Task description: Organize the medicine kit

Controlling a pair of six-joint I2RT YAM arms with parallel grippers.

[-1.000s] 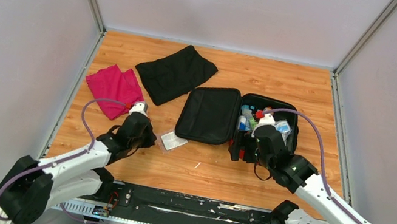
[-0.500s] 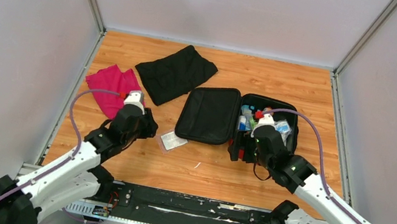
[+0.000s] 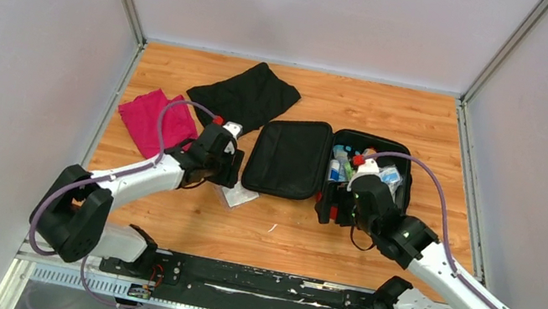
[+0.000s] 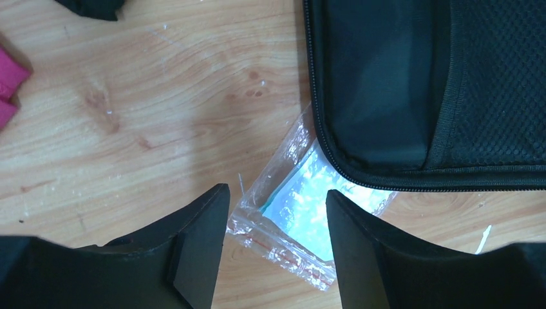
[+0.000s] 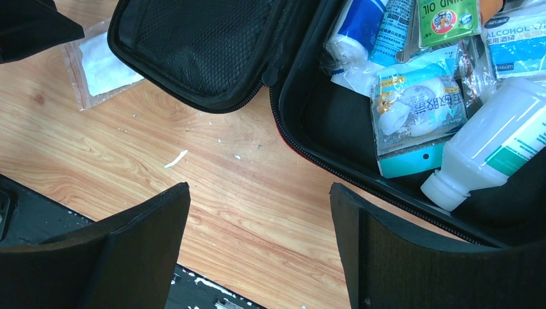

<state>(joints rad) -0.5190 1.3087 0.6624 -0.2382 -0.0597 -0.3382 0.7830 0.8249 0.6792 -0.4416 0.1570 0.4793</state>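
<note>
The medicine kit (image 3: 287,158) lies open in the middle of the table, black lining up, with its red outside showing at the near edge. Its right half (image 5: 335,129) holds a white bottle (image 5: 496,141), a teal box (image 5: 412,109) and several packets. A small clear zip bag (image 4: 302,215) with a white pad lies on the wood, partly tucked under the lid's (image 4: 386,90) near left corner. My left gripper (image 4: 275,193) hangs open just above this bag (image 3: 238,195), gripping nothing. My right gripper (image 5: 259,188) stands open over bare wood by the kit's front edge.
A black cloth (image 3: 242,100) lies at the back, left of the kit. A magenta cloth (image 3: 153,120) lies at the far left. The bag (image 5: 96,64) and my left gripper's finger (image 5: 32,26) appear in the right wrist view. A black base rail (image 3: 256,283) runs along the near edge.
My left arm has swung right, from beside the magenta cloth to over the clear bag, and its jaws have gone from shut to open. The right arm has not moved.
</note>
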